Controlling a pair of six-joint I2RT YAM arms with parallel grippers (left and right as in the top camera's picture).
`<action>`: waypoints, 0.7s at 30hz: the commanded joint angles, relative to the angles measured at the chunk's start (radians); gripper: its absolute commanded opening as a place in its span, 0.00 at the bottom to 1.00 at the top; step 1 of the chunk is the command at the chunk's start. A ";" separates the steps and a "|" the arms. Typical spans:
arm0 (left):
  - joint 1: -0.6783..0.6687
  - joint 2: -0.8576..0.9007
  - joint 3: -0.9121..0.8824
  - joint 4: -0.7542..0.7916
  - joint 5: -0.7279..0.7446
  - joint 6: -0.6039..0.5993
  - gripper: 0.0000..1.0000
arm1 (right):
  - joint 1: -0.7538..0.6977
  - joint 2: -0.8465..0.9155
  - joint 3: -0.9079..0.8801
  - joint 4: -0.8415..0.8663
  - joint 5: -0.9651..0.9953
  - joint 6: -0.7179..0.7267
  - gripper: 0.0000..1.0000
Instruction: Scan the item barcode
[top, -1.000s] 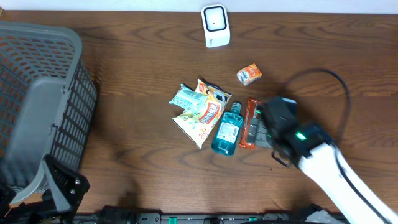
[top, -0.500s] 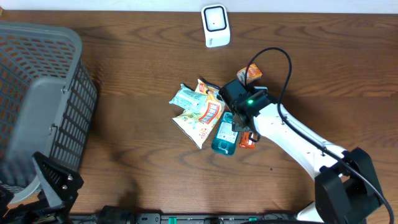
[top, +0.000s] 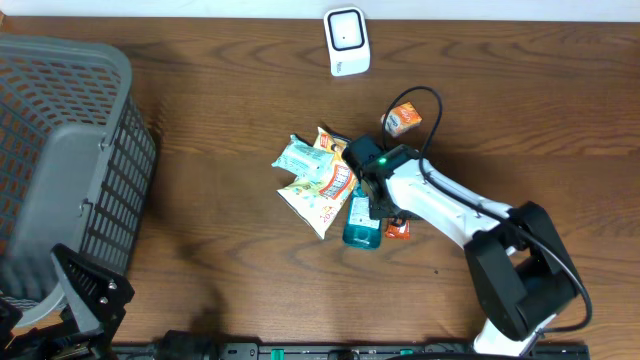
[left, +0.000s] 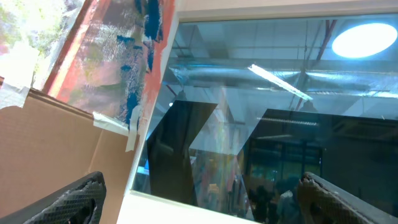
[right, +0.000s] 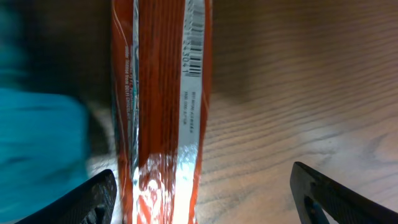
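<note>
Hanging over the pile, the right gripper (right: 204, 180) has its two fingers wide apart. The orange packet (right: 161, 112) lies flat on the table (top: 220, 120) between them, closer to one finger than the other. Its barcode (right: 194, 37) faces up.

I think the grab could go wrong. The blue bottle (right: 37, 137) lies just beside the packet, so a finger might bump it or pinch both. The packet is thin and shiny, so it might slip out. A finger over the barcode would hide it.

The scanner (top: 346, 42) sits well apart at the far edge. A small orange box (top: 402, 118) lies between the pile and the scanner. The snack bags (top: 318, 180) touch the bottle. The basket (top: 60, 170) stands far off. The left gripper (left: 202, 186) is wide apart too, holding nothing.
</note>
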 joint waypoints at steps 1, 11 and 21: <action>0.000 -0.001 -0.004 0.005 -0.014 -0.001 0.98 | 0.024 0.014 0.015 0.013 0.014 0.001 0.86; 0.000 -0.001 -0.004 0.005 -0.014 -0.001 0.98 | 0.076 0.023 0.015 0.109 0.027 -0.037 0.91; 0.000 -0.002 -0.004 0.006 -0.014 -0.001 0.98 | 0.063 0.110 0.015 0.110 0.117 -0.044 0.80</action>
